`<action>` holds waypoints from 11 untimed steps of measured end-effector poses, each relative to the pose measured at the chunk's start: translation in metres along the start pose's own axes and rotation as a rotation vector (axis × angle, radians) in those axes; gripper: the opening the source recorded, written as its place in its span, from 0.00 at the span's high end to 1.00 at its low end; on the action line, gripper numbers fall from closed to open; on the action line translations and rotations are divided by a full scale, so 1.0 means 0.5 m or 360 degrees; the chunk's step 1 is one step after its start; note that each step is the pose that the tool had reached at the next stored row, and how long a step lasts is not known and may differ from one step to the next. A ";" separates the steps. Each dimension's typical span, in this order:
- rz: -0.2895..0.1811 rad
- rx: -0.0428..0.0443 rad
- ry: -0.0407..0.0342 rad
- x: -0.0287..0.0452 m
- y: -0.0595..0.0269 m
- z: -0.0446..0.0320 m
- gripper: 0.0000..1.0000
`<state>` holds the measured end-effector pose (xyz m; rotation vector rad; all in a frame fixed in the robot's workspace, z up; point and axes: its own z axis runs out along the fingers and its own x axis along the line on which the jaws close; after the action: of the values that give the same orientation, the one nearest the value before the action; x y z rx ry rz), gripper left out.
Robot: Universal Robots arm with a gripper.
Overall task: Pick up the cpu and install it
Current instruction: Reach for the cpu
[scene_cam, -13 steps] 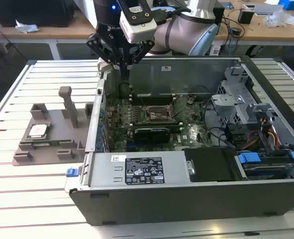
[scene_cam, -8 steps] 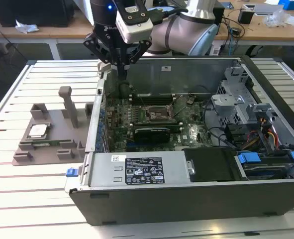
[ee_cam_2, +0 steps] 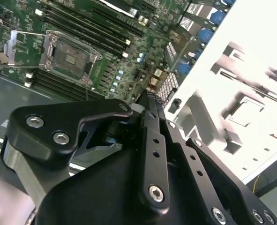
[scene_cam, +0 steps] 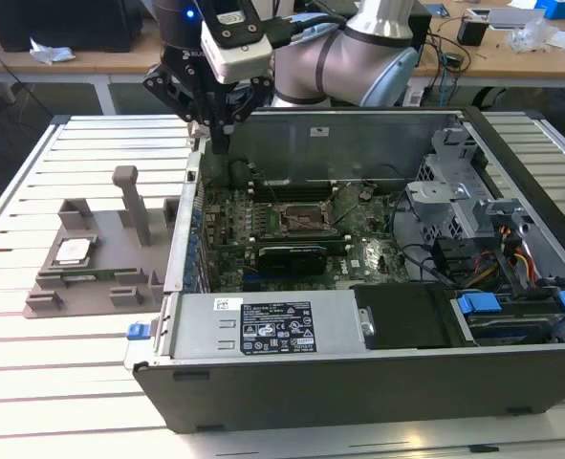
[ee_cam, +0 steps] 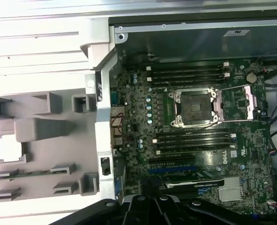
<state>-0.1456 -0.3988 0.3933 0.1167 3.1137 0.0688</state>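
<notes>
The cpu (scene_cam: 72, 251) is a small silvery square lying flat in a recess of the grey fixture (scene_cam: 119, 258) on the table, to the exterior view's left of the open computer case (scene_cam: 358, 363). In the first wrist view the cpu (ee_cam: 10, 146) lies in the same recess. My gripper (scene_cam: 219, 143) hangs above the case's back left corner, well above and apart from the cpu, with its fingers together and nothing between them. The black-framed socket (scene_cam: 301, 218) on the green motherboard stands open with its metal frame raised, and shows in both wrist views (ee_cam: 194, 108) (ee_cam_2: 71, 58).
A tall grey post (scene_cam: 134, 206) rises from the fixture between the cpu and the case wall (scene_cam: 182, 239). Inside the case are memory slots (ee_cam: 190, 140), a black card (scene_cam: 292, 256), cables and a drive cage (scene_cam: 473, 210) at the exterior view's right. The table is slatted metal.
</notes>
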 end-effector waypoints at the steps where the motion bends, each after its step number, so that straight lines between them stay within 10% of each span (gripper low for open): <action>1: 0.0000 0.0000 0.0000 0.007 -0.001 0.000 0.89; 11: 0.0000 0.0000 0.0000 0.070 -0.005 -0.002 0.89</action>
<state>-0.1807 -0.3988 0.3933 0.1166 3.1137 0.0688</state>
